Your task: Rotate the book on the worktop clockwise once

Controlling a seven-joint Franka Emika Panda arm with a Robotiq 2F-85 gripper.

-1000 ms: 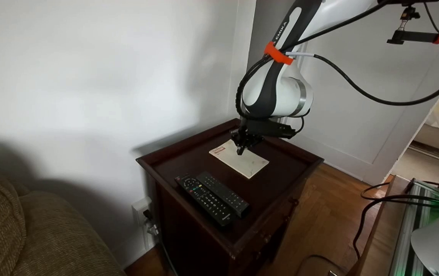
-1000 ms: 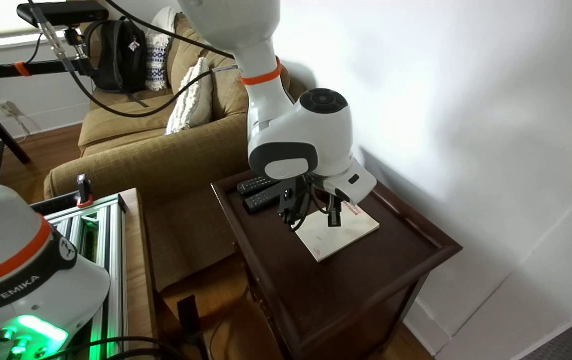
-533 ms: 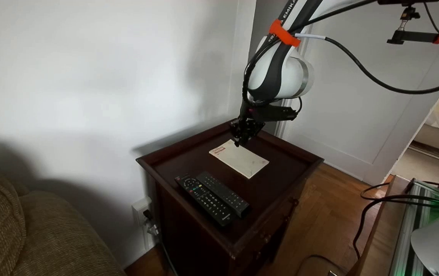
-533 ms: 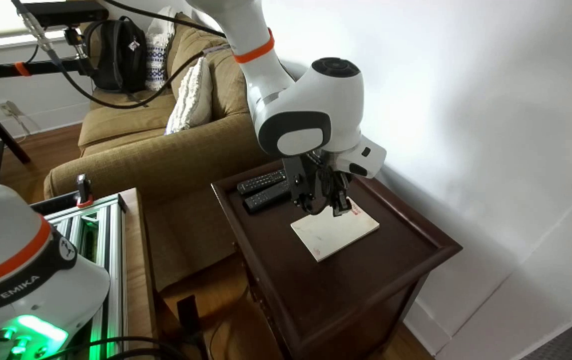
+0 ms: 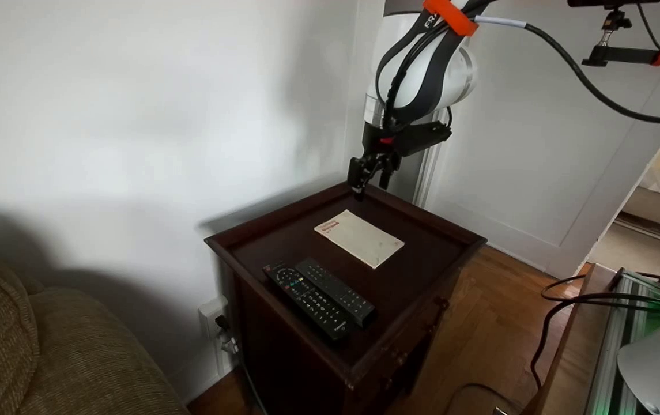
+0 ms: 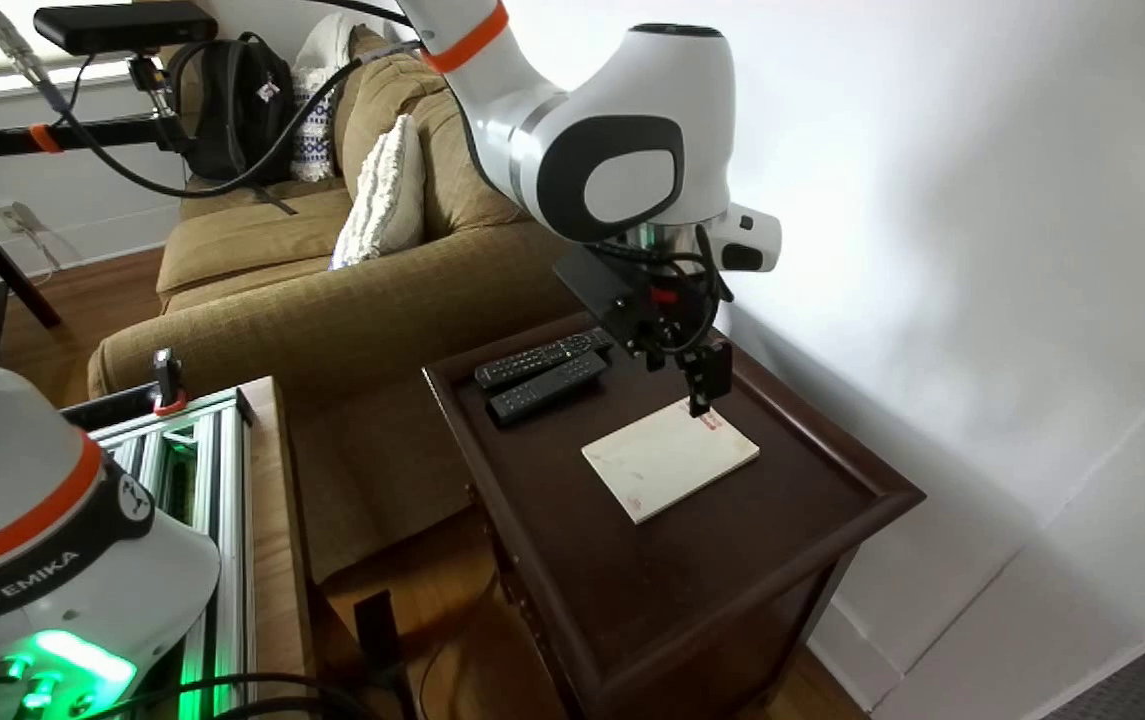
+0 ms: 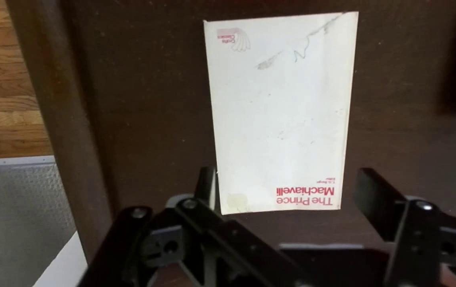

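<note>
I have one pincer (image 7: 288,190). Its two black fingers (image 7: 375,203) are spread wide. It hangs in the air over the one dark red-brown table (image 6: 672,570), near the title end of the book (image 7: 275,111) and apart from it.

There is just one book, thin and cream-white. It lies flat near the middle of the table. On the front I can read The Prince and Machiavelli in red, and in the wrist view those words are upside down. At the other end, in one corner, is one small, faint drawing (image 7: 237,40).

One black Panasonic remote control (image 5: 306,301), with some coloured buttons, and one plainer black remote control (image 5: 336,291) lie side by side near one edge of the table, so that makes two. They are near the book. I can't tell if they touch each other.

In both exterior views there is one brown sofa (image 6: 342,305) near the table. In an exterior view I see one black backpack (image 6: 232,95), one fluffy white pillow (image 6: 382,200) and one white-and-blue pillow (image 6: 315,150) on it, so I count two pillows.
</note>
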